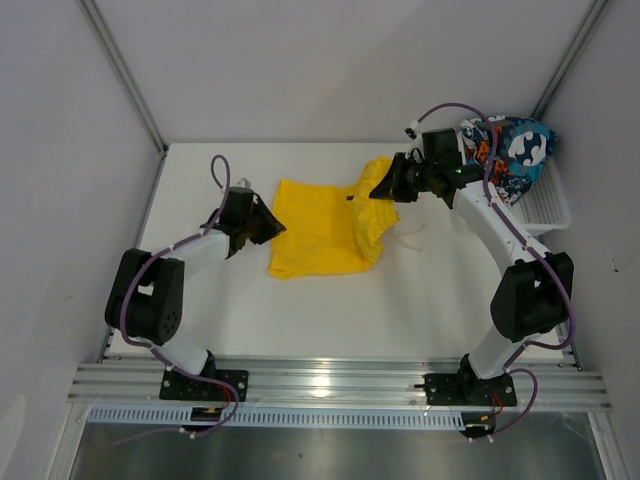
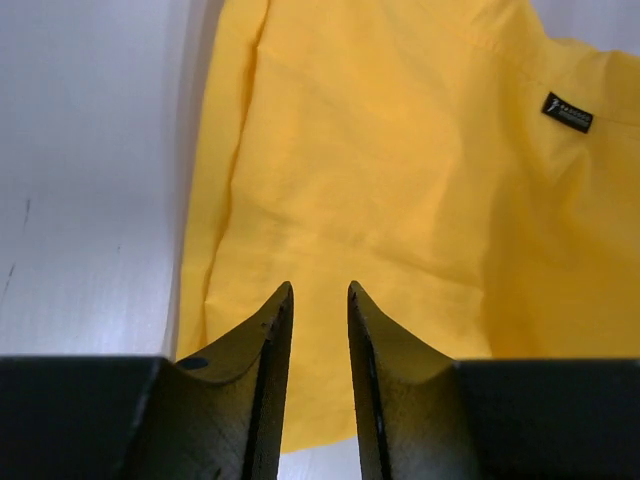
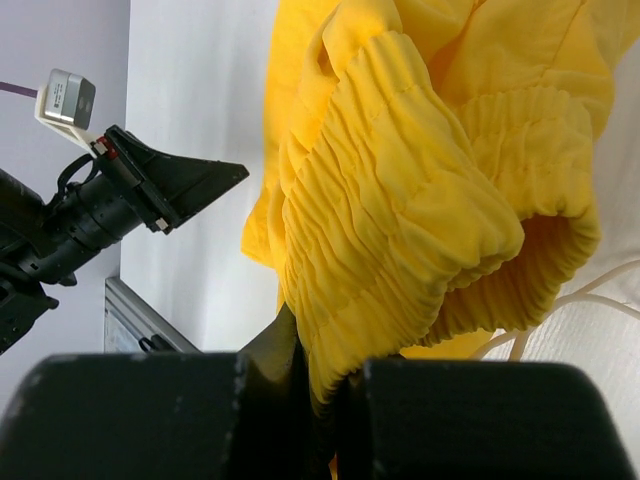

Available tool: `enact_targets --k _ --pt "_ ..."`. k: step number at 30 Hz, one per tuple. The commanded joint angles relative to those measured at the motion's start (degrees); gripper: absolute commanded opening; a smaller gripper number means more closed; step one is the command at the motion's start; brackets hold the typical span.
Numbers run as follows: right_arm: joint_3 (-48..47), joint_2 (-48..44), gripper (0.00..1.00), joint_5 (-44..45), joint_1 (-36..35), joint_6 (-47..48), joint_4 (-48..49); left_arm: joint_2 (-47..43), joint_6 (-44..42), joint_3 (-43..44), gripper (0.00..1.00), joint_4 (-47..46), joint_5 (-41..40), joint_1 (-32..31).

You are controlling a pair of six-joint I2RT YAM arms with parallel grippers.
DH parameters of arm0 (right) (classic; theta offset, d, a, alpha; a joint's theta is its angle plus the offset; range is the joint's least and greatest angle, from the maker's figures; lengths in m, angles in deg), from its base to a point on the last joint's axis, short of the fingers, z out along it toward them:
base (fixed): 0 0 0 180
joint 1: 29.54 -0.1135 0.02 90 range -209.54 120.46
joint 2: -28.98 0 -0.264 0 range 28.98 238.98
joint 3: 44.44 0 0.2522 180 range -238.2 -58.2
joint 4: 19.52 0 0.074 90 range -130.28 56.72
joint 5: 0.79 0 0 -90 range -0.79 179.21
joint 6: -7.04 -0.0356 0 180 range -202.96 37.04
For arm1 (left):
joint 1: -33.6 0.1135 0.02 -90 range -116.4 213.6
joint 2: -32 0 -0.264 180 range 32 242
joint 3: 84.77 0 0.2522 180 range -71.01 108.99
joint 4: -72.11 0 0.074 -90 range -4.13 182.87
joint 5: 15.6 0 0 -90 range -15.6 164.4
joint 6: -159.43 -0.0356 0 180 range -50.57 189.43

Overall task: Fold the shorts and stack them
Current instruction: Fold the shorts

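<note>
Right gripper is clamped on the gathered waistband of the yellow shorts, lifting that end off the table; the rest lies flat mid-table. Left gripper sits over the opposite edge, jaws slightly apart, holding nothing. Folding looks barely begun and nothing is stacked. The printed shorts lie heaped in the basket at far right, seen only from overhead. Only the left wrist view shows a small black label

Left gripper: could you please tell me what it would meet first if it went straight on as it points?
Probably the yellow shorts, lying directly ahead of the left gripper; its height above them is unclear.
</note>
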Motion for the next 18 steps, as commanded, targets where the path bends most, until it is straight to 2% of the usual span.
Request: enact_targets --k 1,5,12,18 --pt "-2.2 -0.5 0.00 -2.0 -0.1 0.7 2.7 0.2 -4.9 0.3 0.32 2.5 -2.5 0.5" --pt "-2.2 -0.3 0.00 -2.0 -0.5 0.8 2.7 3.5 -6.4 1.7 0.31 2.8 -4.0 0.8" --pt "-2.3 0.9 0.00 -2.1 -2.2 0.1 4.5 10.0 -6.4 2.5 0.28 1.1 -2.0 0.7" --pt "-3.3 3.5 0.00 -2.3 -5.0 -1.7 7.6 11.2 -6.8 1.3 0.25 0.6 -2.2 0.4"
